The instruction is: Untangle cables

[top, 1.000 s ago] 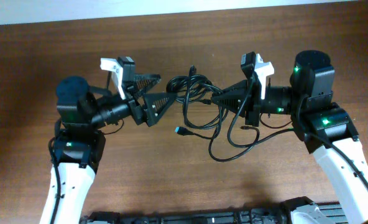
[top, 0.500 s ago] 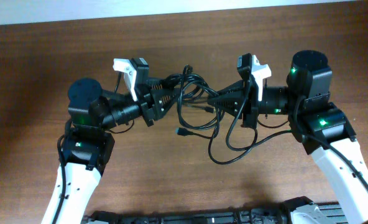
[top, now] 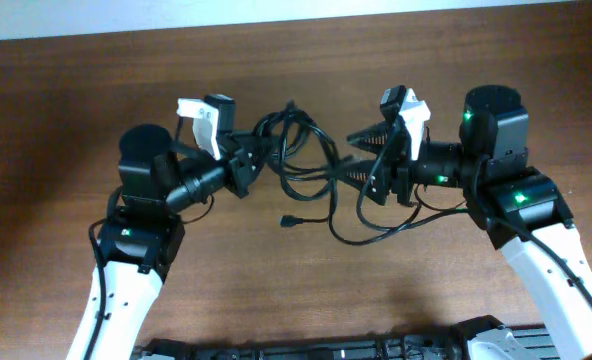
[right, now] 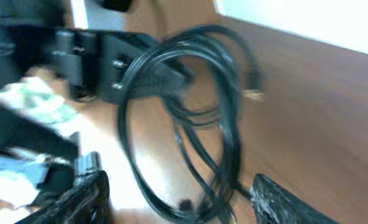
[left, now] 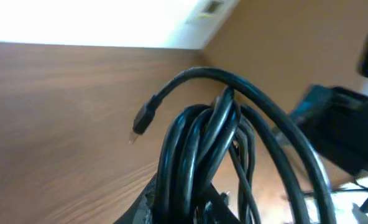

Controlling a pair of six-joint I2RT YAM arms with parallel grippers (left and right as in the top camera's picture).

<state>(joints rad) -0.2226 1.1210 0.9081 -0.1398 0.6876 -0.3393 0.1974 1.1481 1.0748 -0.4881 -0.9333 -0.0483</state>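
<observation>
Brown wooden table point(top: 76, 100) | cables point(top: 296, 150): tangled black bundle mid-table, between both arms | left gripper point(top: 259, 157): clamped on the bundle | right gripper point(top: 348, 157): jaws wide, holding nothing | step, we judge: separating strands; next, right must pinch one loose loop and draw it away.

Cables point(left: 196, 143): smooth, glossy black plastic sheathing. Table point(top: 56, 120): brown wood grain, satin finish. Fingers point(right: 282, 200) of the right gripper point(right: 181, 199): matt black, rough-textured plastic. Left arm shell point(top: 111, 305), lower left: smooth white plastic.
</observation>
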